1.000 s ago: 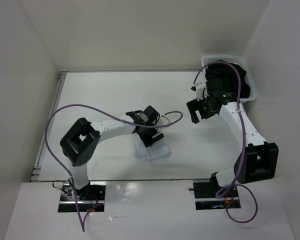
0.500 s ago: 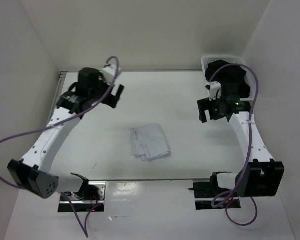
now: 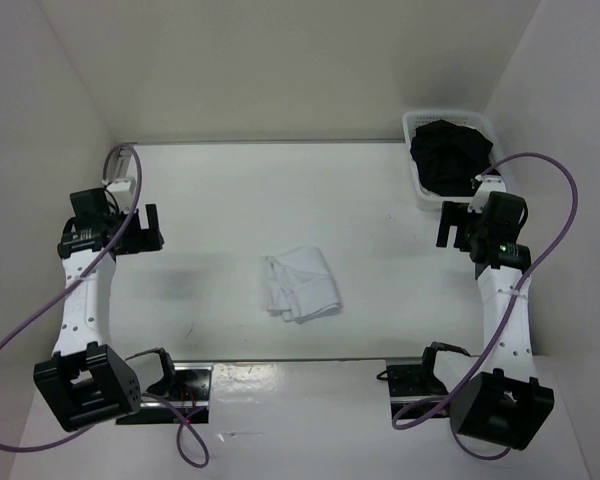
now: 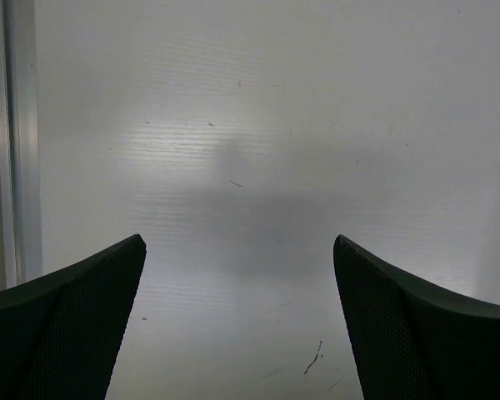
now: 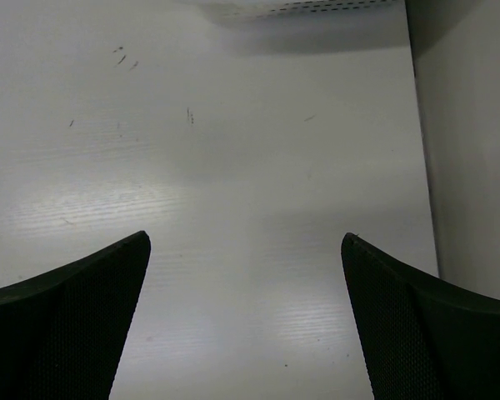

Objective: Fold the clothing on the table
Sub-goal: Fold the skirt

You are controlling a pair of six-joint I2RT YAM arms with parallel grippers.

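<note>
The clothing (image 3: 300,284) lies as a small folded white bundle in the middle of the table (image 3: 230,190), with nothing touching it. My left gripper (image 3: 148,229) hovers near the table's left edge, far from the clothing. It is open, and in the left wrist view only bare table shows between the fingers of the left gripper (image 4: 238,242). My right gripper (image 3: 450,226) hangs by the right edge, just in front of the basket, and it is open too. The right wrist view shows nothing between the fingers of the right gripper (image 5: 246,239).
A white basket (image 3: 417,185) at the back right corner holds a black bundle of clothing (image 3: 450,155); the basket's rim (image 5: 317,7) shows at the top of the right wrist view. A metal rail (image 4: 12,125) runs along the left edge. White walls (image 5: 475,125) enclose the table.
The left gripper left the clothing, swung to the back left, then moved to the left edge. The right arm drew back toward the right edge. The clothing stays folded in place.
</note>
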